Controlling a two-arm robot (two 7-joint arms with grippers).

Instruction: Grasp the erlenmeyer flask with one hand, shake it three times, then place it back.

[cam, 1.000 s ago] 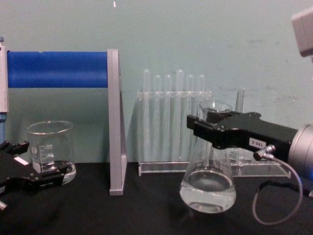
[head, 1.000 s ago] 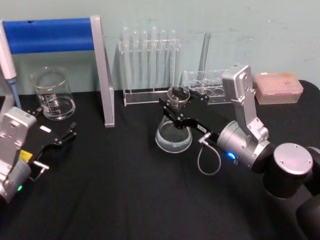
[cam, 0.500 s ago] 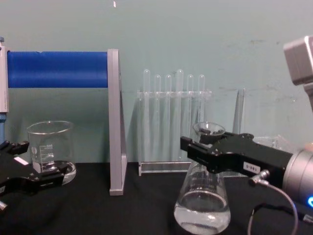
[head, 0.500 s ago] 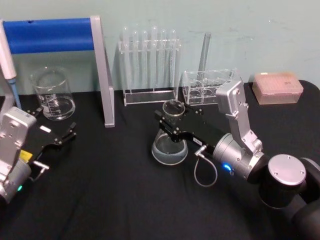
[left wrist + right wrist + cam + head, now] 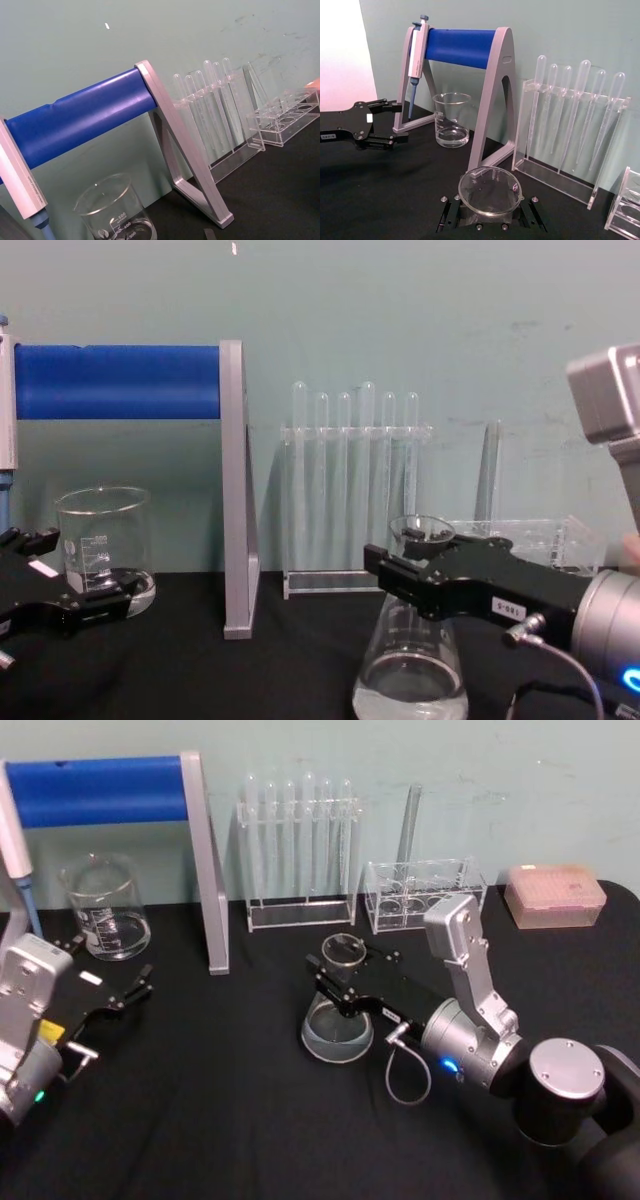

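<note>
Glass makes up most of the count: one erlenmeyer flask (image 5: 338, 1032), one cylindrical beaker (image 5: 104, 908), and six thin tubes upright in one clear tube rack (image 5: 298, 910). To that rack's right stands one low clear rack (image 5: 425, 892), and one pink box (image 5: 555, 895) sits at the far right. At the back left is one grey stand (image 5: 205, 870) with a blue cross-bar, and one pipette (image 5: 18, 840) hangs at its left end.

All of these line the back edge against the green wall. The black tabletop (image 5: 220, 1110) lies bare across its front half, and a broad open strip lies between the two arms.

The flask is near the tabletop's middle, in front of the tube rack and well apart from it. It is conical with a flared round rim and holds a shallow pool of clear liquid. Its base sits low at the cloth; whether it touches I cannot tell. The right gripper (image 5: 342, 978), matte black on a silver wrist, has its jaws closed around the flask's neck just under the rim. The left gripper (image 5: 112, 965) rests at the left edge, near the beaker, jaws spread wide and holding nothing.
</note>
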